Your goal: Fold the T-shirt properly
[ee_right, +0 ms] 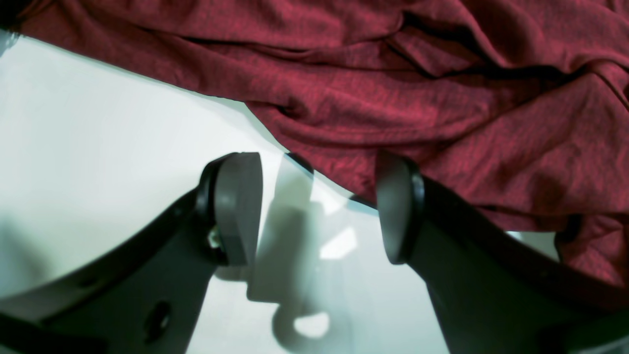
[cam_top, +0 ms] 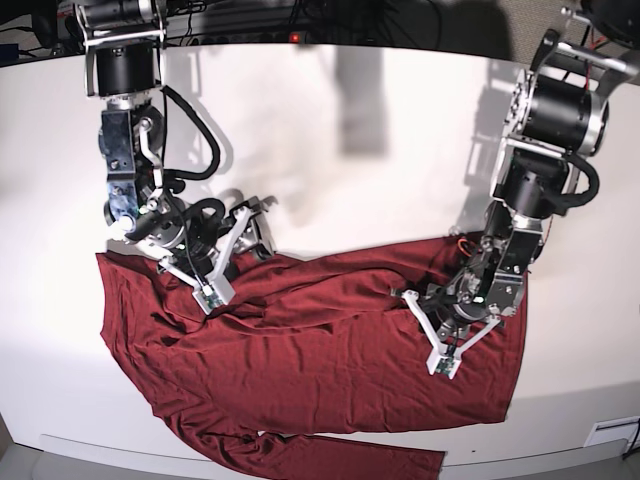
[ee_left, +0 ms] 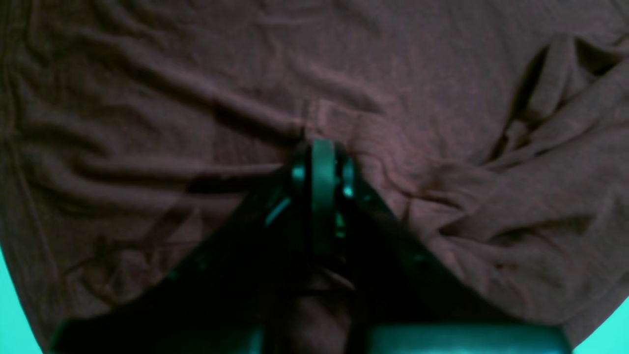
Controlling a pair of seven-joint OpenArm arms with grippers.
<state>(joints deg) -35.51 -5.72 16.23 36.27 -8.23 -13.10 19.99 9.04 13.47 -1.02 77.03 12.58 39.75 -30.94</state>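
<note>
Left claw [ee_left: 322, 147] clenched on the T-shirt [cam_top: 320, 340]; right claw [ee_right: 314, 206] released over bare white table [cam_top: 380, 170].

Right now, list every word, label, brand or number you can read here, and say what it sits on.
None can be read.
T-shirt: plain maroon fabric, no print or tag showing.
Left end effector and right end effector: no legible markings.
Table: blank white.

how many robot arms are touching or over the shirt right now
2. The left gripper is shut and pressed onto the T-shirt, near its right side in the base view. The right gripper is open at the shirt's upper edge on the left, over the white table.
</note>
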